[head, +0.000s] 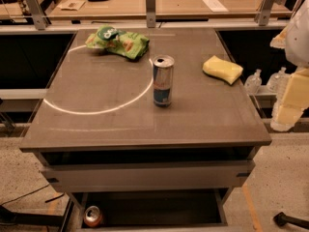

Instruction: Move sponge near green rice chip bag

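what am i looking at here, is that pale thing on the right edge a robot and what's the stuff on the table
Yes. One camera looks down at a grey table from in front. The pale shape at the right edge is the robot's arm, ending in its gripper, which hangs off the table's right side and touches nothing on it. Three things are on the table: a yellow sponge at the right, a drink can upright in the middle, and a green rice chip bag at the far left. The job is to bring the sponge near the bag.
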Motion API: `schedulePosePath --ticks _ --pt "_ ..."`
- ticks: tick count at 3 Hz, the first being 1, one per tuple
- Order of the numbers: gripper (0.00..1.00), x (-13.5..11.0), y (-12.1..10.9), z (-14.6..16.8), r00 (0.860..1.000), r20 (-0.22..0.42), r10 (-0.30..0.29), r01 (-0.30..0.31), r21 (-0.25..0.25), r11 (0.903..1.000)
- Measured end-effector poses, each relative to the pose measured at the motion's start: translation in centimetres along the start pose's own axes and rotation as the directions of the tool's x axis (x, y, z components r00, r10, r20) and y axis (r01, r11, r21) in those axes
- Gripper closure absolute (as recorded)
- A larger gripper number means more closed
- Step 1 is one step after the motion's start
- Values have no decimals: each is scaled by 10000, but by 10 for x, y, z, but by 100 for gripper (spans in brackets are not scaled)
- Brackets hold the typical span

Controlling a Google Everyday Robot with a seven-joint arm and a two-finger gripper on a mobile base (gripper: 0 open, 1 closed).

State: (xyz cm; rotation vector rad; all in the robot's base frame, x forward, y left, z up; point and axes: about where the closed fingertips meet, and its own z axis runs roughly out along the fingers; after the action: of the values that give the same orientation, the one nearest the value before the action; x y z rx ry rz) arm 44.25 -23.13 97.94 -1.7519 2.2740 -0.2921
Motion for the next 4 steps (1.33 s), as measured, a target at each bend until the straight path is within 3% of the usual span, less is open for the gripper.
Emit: schedulePosePath --ticks 1,2,3,4 --pt "0 0 0 0 10000 2 1 -1 2 10000" --pt "0 -1 -12 -1 9966 745 345 -338 -113 9994" --pt "0 -5 -32 3 9767 1943 913 -852 -397 9956" --pt "0 -10 -46 15 9454 3037 1179 -996 -751 9922"
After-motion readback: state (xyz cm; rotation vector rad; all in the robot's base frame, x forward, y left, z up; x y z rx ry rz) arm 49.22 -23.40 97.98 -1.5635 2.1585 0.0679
